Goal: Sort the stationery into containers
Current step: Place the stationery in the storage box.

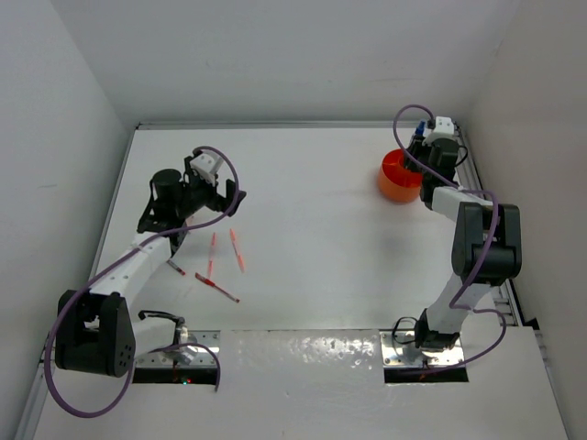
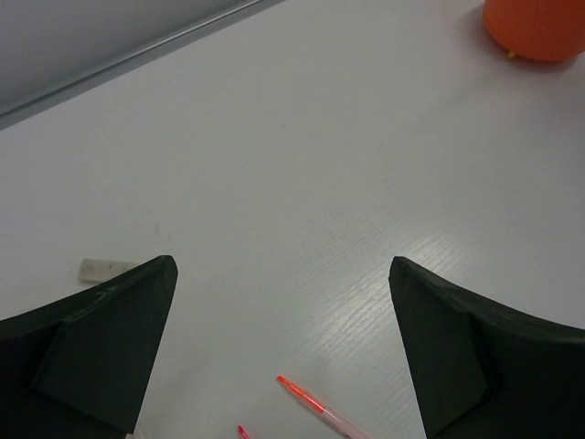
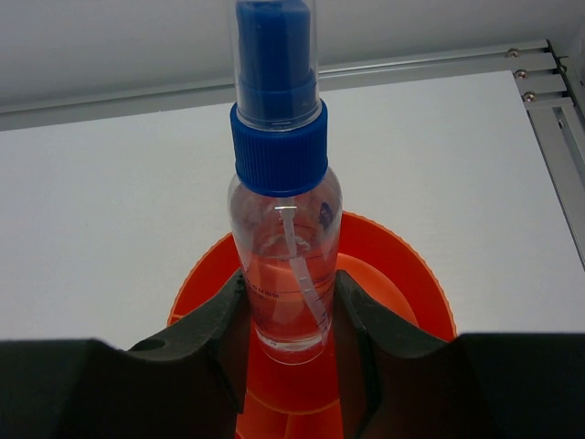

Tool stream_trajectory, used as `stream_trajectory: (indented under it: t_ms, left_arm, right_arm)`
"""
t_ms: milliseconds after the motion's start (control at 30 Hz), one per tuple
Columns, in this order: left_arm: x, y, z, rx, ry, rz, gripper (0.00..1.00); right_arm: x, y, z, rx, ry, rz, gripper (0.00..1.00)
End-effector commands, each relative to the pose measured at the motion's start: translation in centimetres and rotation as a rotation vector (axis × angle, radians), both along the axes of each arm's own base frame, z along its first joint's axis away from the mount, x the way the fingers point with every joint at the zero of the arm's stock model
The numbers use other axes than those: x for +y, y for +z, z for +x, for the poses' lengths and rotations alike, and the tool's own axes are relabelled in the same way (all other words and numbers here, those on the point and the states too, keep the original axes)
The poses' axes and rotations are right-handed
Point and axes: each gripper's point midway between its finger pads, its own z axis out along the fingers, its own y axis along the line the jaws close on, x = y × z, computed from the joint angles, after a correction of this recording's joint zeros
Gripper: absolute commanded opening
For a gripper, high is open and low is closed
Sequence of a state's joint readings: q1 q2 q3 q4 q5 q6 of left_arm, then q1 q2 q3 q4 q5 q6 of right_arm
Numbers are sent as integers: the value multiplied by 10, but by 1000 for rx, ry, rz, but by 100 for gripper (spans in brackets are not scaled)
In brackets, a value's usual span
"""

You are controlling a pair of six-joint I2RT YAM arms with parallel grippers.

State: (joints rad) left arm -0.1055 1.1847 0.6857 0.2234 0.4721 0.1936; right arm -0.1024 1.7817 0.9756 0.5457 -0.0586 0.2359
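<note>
Your right claw (image 3: 291, 306) grips the bottle (image 3: 283, 247) above the tub (image 3: 416, 274), near the tabletop's (image 1: 312, 183) far-right rim; left claw (image 2: 283, 338) gapes wide over some red pens.

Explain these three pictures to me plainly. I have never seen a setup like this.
Two robot arms are bolted to a white table. The wide picture looks down from above; the other two come from cameras on each wrist. The right claw is closed on a clear spray bottle with a blue cap, holding it over a round orange tub. The left claw is wide open and empty, above some red pens lying on the table. A small beige block lies nearby.
</note>
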Motion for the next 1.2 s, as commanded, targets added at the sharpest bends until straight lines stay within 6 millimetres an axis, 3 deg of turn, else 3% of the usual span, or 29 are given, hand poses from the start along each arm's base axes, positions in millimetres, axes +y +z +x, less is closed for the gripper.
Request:
stream_trajectory:
  t_ms: [0,133,567,800,1000,1033,1100,1167]
  left_arm:
    - [4,9,5,-51,11,-3,100]
    - [4,10,4,-61,8,0,100]
    - [3,10,2,-69,-3,7,99]
    - [2,11,0,-77,-10,8,100]
    - [15,22,6,-78,90,-51,100]
    - [24,25,11,-59,165,-80,99]
    - [36,29,17,-31,242,-92,94]
    - [55,29,25,37,326,-48,87]
  right_arm:
    - [3,32,7,-107,21,-17,21]
    - [3,30,5,-102,20,-23,21]
    - [5,34,1,-116,34,-25,47]
    - [7,39,-4,-124,44,-36,51]
    - [24,65,-22,-168,76,-90,59]
    - [30,82,-28,-202,68,-101,61]
    - [38,90,-36,-201,74,-108,67]
    - [64,100,-48,-190,120,-119,69]
